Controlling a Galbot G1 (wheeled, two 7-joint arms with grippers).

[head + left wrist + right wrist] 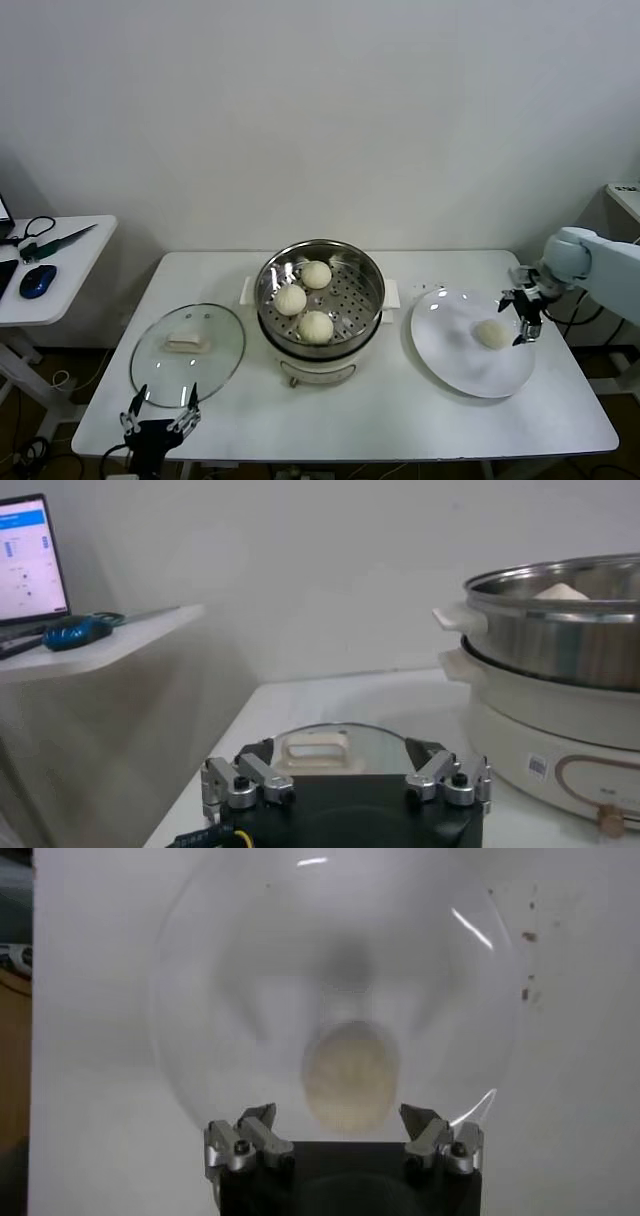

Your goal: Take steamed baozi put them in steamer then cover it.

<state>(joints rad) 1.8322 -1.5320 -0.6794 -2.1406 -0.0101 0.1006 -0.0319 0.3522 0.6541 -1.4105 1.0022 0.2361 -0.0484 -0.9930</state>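
Observation:
Three steamed baozi (303, 298) lie in the steamer (320, 345) at the table's middle. One more baozi (491, 333) (350, 1075) rests on the white plate (452, 350) to the right. My right gripper (525, 316) (340, 1116) hovers open just right of that baozi, its fingers not yet around it. The cover (187, 353) (325, 752), clear glass with a cream handle, lies flat on the table left of the steamer. My left gripper (160, 405) (342, 754) waits open at the front left table edge, just short of the cover.
A side table (70, 270) at the far left carries a blue mouse (38, 281) (75, 632), scissors and a knife; a laptop screen (28, 558) shows in the left wrist view. Bare tabletop (400, 415) lies in front of the steamer.

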